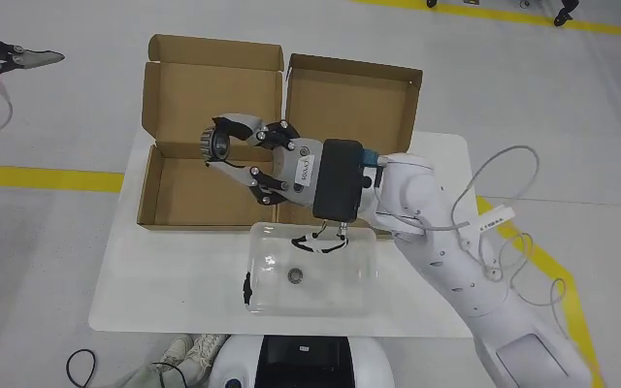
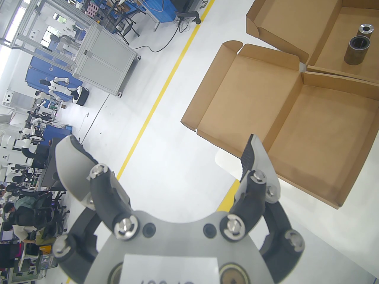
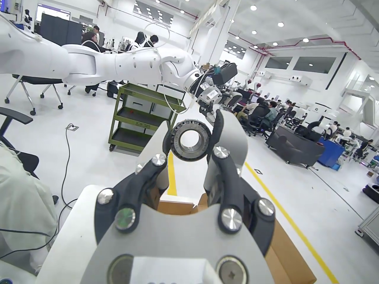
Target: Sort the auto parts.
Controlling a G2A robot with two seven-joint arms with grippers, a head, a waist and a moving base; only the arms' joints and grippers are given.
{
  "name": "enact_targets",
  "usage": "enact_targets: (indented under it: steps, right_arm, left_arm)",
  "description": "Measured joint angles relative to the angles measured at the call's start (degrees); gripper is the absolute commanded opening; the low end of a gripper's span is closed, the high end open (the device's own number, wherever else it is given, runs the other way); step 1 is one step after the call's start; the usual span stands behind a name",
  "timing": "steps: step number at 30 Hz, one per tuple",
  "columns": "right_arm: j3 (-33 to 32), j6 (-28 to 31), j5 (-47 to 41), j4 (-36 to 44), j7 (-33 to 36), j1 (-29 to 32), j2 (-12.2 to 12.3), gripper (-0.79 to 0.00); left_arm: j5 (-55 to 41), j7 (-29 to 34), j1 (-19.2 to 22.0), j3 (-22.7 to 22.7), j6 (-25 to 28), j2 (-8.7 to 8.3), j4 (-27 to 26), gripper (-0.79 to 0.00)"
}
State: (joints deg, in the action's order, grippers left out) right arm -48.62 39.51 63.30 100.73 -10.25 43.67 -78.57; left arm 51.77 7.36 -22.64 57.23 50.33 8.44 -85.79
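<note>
**A:** Entry, left to right. Out past the table's left edge, above the floor, hangs the left gripper. Its fingers are spread wide with nothing between them. Idle, by my reading.

**B:** And on the table?

**A:** Two cardboard boxes with lids back, side by side on the far half. The left box has a bare floor. Over its far wall is the right gripper, pointing left and clamped on a bearing ring by the outer rim. The bore faces the wrist camera.

**B:** Height above the box?

**A:** Cannot tell.

**B:** Near side?

**A:** In the middle is a clear plastic tub with one small round part lying in it. Presumably the supply bin.

**B:** Further right?

**A:** The right box holds two parts standing upright, just beside each other. One is a dark sleeve, the other a smaller bright ring.

**B:** Step in hand?

**A:** Judgement: the carry phase of one sort cycle. The part is picked and the drop-off is pending. Its position over the bare left box suggests this type goes there, apart from the two in the right box.

**B:** Next move calls for?

**A:** Bring the bearing ring nearer, so it is over the box floor rather than the wall, then lower it. Turn the wrist so the ring lands flat; set on its rim it would likely roll. Release only once it is low. The part in the tub is not yet sorted.
</note>
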Motion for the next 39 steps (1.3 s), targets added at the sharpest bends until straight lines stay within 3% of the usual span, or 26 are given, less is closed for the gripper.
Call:
enact_targets:
  steps: [31, 39]
  right_arm:
    - [0.00, -0.12, 0.02, 0.04, 0.11, 0.13, 0.01, -0.785]
    - [0.55, -2.41, -2.78, -2.49, 10.77, 1.37, -0.08, -0.785]
  left_arm:
    - [0.00, 0.00, 0.00, 0.00, 0.00, 0.00, 0.00, 0.000]
    - [0.00, 0.00, 0.00, 0.00, 0.00, 0.00, 0.00, 0.000]
